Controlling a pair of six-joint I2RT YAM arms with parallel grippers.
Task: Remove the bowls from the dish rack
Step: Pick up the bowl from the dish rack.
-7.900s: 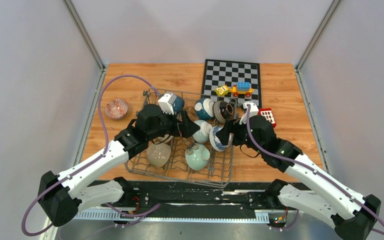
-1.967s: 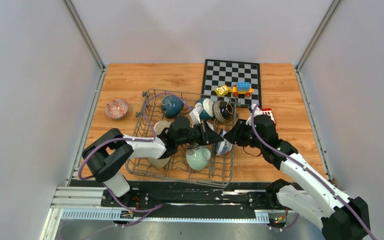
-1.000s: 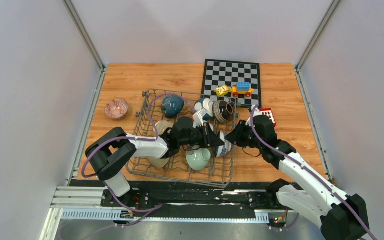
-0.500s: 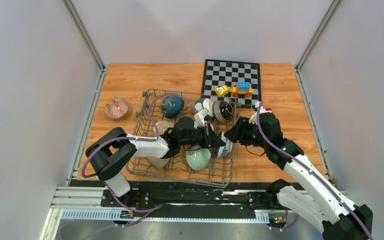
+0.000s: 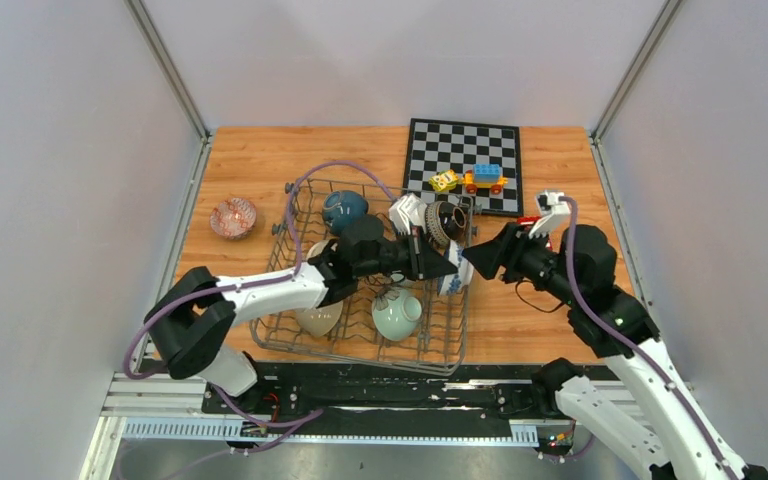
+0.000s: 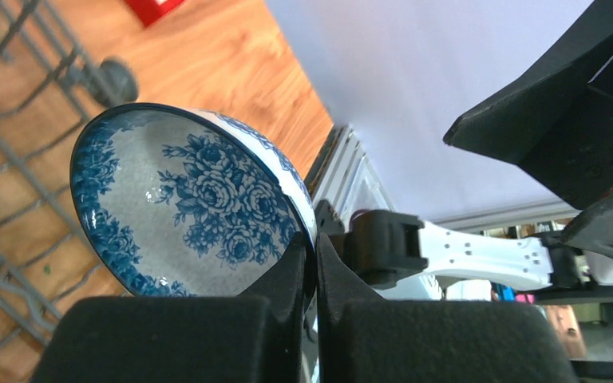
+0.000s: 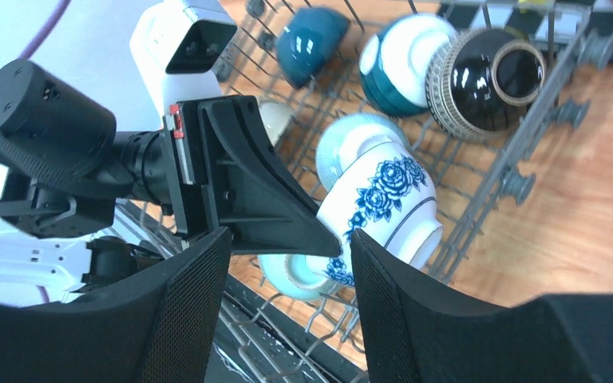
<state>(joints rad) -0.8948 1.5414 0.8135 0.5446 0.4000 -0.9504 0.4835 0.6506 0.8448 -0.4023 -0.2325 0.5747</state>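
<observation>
One blue-and-white bowl [image 5: 457, 272] is being pinched by its rim in the left gripper [image 5: 442, 264] and carried up to the dish rack's [image 5: 340, 352] right wall. The right gripper [image 5: 482, 254], now spread, is being drawn back. The wire wall and the dark striped bowl [image 5: 447, 222] are being closely skirted.

Bowls [image 5: 397, 314] in dish rack [image 5: 442, 342] — chessboard [image 5: 460, 150] behind

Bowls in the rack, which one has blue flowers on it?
The white bowl with blue roses, pinched by its rim in the left tool. Most of the other bowls are plain or striped.
</observation>
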